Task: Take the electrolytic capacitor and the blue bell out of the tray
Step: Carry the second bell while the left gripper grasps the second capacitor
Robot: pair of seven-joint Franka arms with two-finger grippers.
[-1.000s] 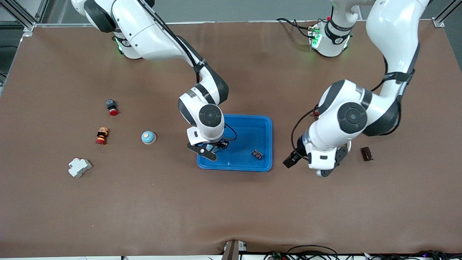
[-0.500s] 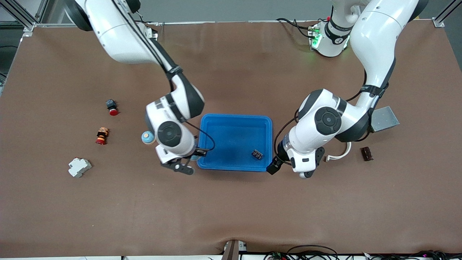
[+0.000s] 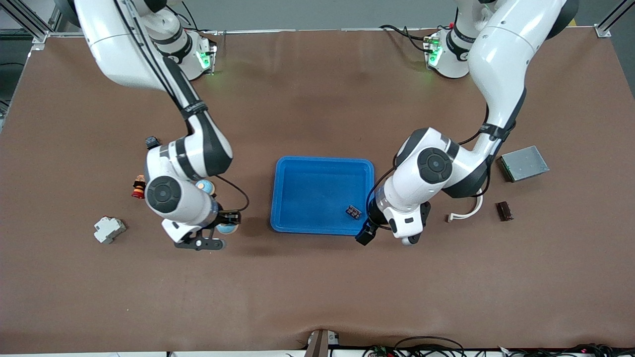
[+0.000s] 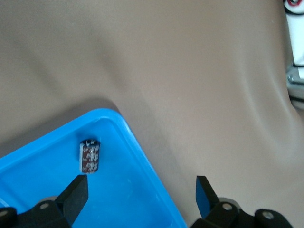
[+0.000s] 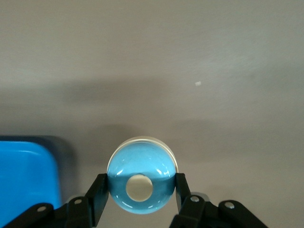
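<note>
My right gripper [image 3: 217,231] is shut on a light blue dome bell [image 3: 228,228] over the brown table, beside the blue tray [image 3: 297,225] at the right arm's end. In the right wrist view the bell [image 5: 141,164] sits between the fingers of that gripper [image 5: 141,184]. A small dark capacitor [image 3: 353,211] lies in the tray near the corner toward the left arm's end. My left gripper [image 3: 405,238] hangs open and empty over that corner. The left wrist view shows the capacitor [image 4: 89,155] lying ahead of the open gripper [image 4: 139,186].
A second blue bell [image 3: 204,187] sits on the table, partly hidden by the right arm. Two red-capped buttons [image 3: 139,187] [image 3: 151,142] and a white breaker [image 3: 109,229] lie toward the right arm's end. A grey box [image 3: 523,163], a brown part [image 3: 504,210] and a white clip [image 3: 465,213] lie toward the left arm's end.
My right gripper has carried the bell from over the tray out past its edge toward the right arm's end. My left gripper has moved toward the tray's corner.
</note>
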